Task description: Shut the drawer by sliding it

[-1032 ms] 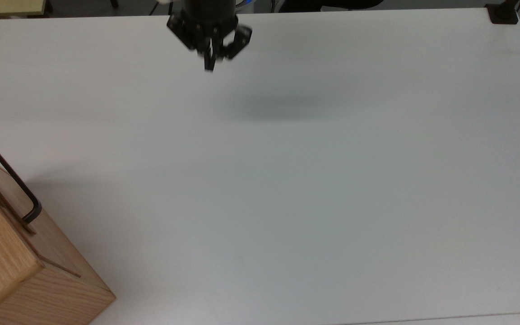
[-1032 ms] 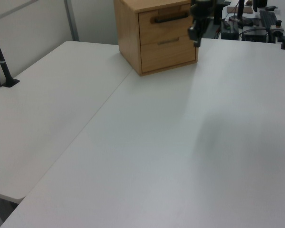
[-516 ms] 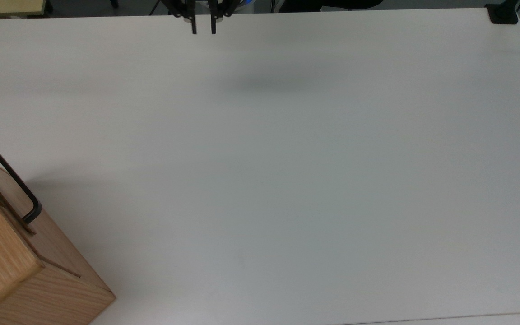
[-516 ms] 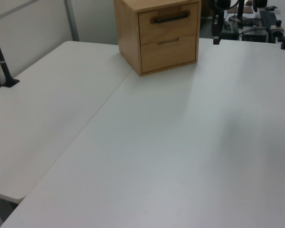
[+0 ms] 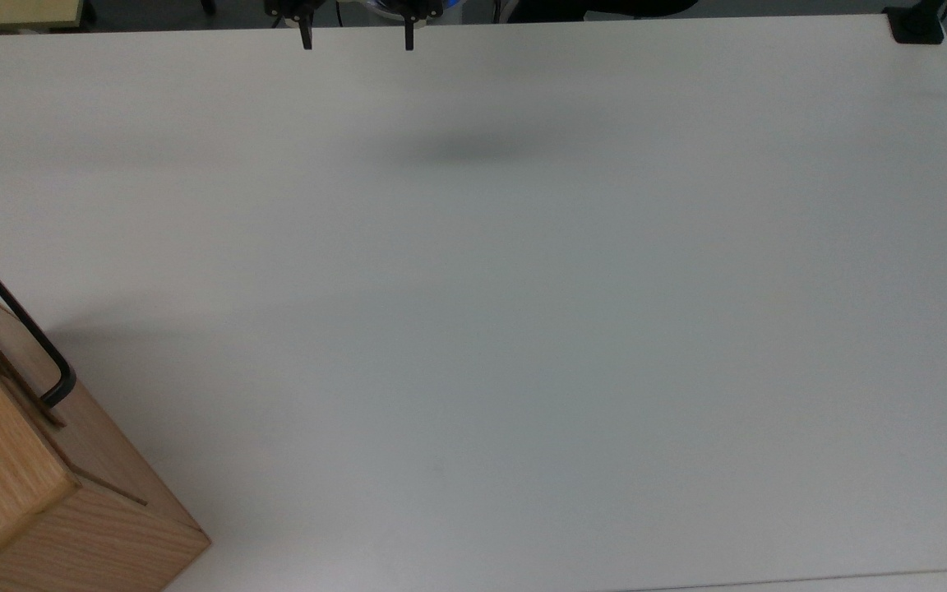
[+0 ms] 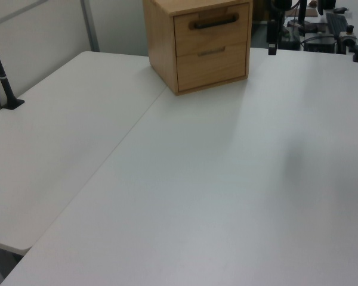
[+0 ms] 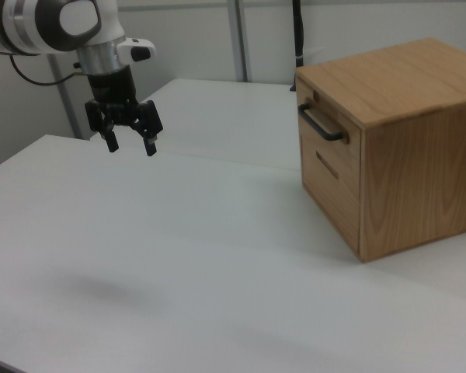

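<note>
Hanging above the far edge of the desk (image 5: 523, 329) in the top view, the gripper (image 7: 130, 141) now has its fingers (image 5: 306, 39) spread wide and empty, where a second ago they sat pinched close together lower over the desk and half a second ago stood only a narrow gap apart. Over the same second the arm has drawn back toward the top view's far edge and away from the wooden cabinet (image 7: 404, 148), which stands at the right view's right and at the top view's near left corner. The drawer (image 6: 212, 27) is the upper one, marked by its black bar handle (image 7: 320, 124); its front panel looks flush with the cabinet face in the left view and in the right view, just as it did in the earlier pictures, with no rail or gap showing. My reading is that the slide is already finished: the drawer sits home, and the retreat with spread fingers looks like a release and a pull-away rather than a fresh approach. Gripper and handle are well apart, nothing held between them.
</note>
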{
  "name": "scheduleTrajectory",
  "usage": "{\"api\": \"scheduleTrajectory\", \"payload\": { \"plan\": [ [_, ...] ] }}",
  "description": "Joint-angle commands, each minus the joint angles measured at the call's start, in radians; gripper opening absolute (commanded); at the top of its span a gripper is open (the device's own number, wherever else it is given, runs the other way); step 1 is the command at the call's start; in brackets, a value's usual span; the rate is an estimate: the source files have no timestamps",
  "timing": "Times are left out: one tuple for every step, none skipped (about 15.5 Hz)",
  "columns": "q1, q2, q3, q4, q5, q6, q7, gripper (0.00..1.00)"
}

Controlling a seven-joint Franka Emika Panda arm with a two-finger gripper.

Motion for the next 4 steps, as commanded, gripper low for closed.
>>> {"api": "scheduleTrajectory", "payload": {
  "plan": [
    [0.005, -0.020, -0.009, -0.011, 0.019, -0.005, 0.016, 1.00],
    [0.005, -0.020, -0.010, -0.011, 0.019, -0.005, 0.016, 1.00],
    [0.005, -0.020, -0.010, -0.011, 0.019, -0.005, 0.016, 1.00],
    [0.005, -0.022, -0.010, -0.011, 0.019, -0.005, 0.016, 1.00]
  ]
}}
